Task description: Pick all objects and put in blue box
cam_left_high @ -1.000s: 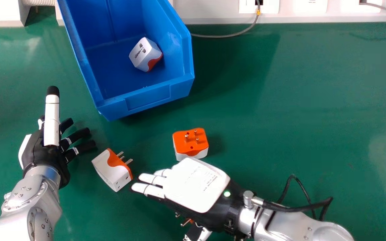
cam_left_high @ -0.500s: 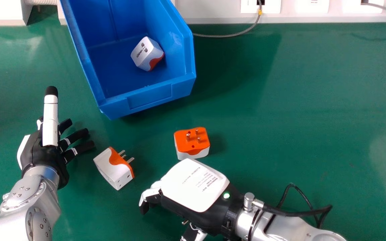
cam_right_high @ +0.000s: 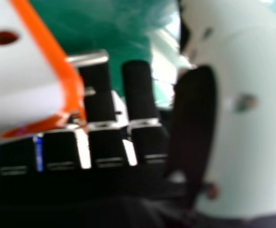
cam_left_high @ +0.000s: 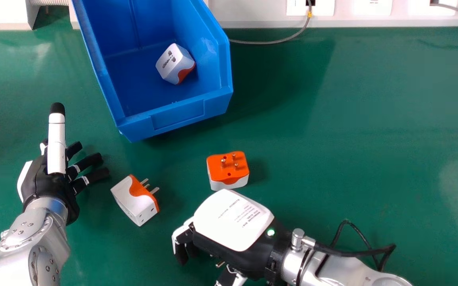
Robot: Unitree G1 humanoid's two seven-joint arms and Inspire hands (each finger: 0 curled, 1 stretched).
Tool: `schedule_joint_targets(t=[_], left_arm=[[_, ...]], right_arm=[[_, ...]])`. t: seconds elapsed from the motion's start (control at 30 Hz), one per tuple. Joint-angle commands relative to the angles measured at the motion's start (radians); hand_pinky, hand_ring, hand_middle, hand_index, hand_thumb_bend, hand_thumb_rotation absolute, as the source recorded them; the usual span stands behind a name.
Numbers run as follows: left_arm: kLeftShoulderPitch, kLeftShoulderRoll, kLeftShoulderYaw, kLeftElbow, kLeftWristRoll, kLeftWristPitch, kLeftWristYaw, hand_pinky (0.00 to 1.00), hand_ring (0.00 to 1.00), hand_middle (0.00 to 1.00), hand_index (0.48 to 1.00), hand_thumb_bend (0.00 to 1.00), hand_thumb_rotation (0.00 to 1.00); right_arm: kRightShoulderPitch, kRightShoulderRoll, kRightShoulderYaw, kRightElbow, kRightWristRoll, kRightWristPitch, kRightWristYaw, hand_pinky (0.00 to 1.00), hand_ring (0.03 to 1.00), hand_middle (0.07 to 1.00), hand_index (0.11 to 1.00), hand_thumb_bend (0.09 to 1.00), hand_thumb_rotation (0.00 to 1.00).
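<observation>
Holding fingers curled round the grasped adapter [cam_right_high: 24,76] with the right hand [cam_left_high: 233,222], towards six o'clock over the table [cam_left_high: 352,119]; leaving a gap before the thumb [cam_right_high: 242,123], so possibly risking a slip on lifting, for want of pressure from that side. Giving no sure sign of a firm hold. Crowding the prongs-up adapter [cam_left_high: 235,169], near at twelve o'clock from that hand, and perhaps inviting a knock through moving straight that way. Needing height towards the blue box [cam_left_high: 179,115] at eleven o'clock; likely catching on its near wall through carrying too low. Spreading the left hand [cam_left_high: 52,182] open, between nine and ten o'clock, near the tipped adapter [cam_left_high: 135,202], and possibly nudging it askew through drifting inward.

Counting four adapters: one in the right hand, two loose on the table, one boxed adapter [cam_left_high: 174,65]. Counting also one box and two hands.
</observation>
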Motion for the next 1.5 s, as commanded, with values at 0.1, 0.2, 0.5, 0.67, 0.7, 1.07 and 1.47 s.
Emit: schedule_joint_targets(t=[0.1,0.2,0.5,0.67,0.7,1.07,1.47], left_arm=[[-0.008,0.009,0.000,0.000,0.004,-0.002,0.004,0.69,0.78,0.92,1.000,0.83,0.93],[-0.008,0.009,0.000,0.001,0.004,-0.002,0.004,0.69,0.78,0.92,1.000,0.83,0.93],[-0.008,0.013,0.003,0.008,0.002,-0.006,-0.003,0.69,0.78,0.92,1.000,0.84,0.93],[-0.009,0.016,0.003,0.016,0.004,-0.010,-0.004,0.69,0.78,0.91,1.000,0.84,0.93],[-0.009,0.015,0.001,0.011,0.003,-0.007,-0.003,0.69,0.78,0.91,1.000,0.84,0.93],[-0.012,0.022,0.004,0.024,0.001,-0.014,-0.007,0.69,0.78,0.91,0.999,0.85,0.93],[-0.009,0.020,0.003,0.013,-0.003,-0.008,-0.006,0.69,0.78,0.91,0.999,0.85,0.92]], right_arm=[[-0.010,-0.040,-0.042,0.036,-0.012,0.013,-0.013,0.45,0.464,0.507,0.503,0.521,0.00],[-0.012,-0.038,-0.056,0.045,0.008,-0.022,-0.044,0.45,0.462,0.508,0.500,0.520,0.00],[-0.025,-0.027,-0.087,0.100,0.031,-0.130,-0.166,0.41,0.471,0.503,0.512,0.511,0.00],[-0.036,-0.023,-0.090,0.136,0.021,-0.192,-0.248,0.39,0.476,0.505,0.519,0.506,0.00],[-0.041,-0.023,-0.090,0.145,0.020,-0.206,-0.265,0.39,0.476,0.505,0.519,0.506,0.00],[-0.082,-0.013,-0.092,0.232,0.012,-0.292,-0.358,0.37,0.485,0.521,0.519,0.498,0.00],[-0.081,-0.014,-0.101,0.239,0.010,-0.337,-0.406,0.36,0.491,0.526,0.515,0.495,0.00]])
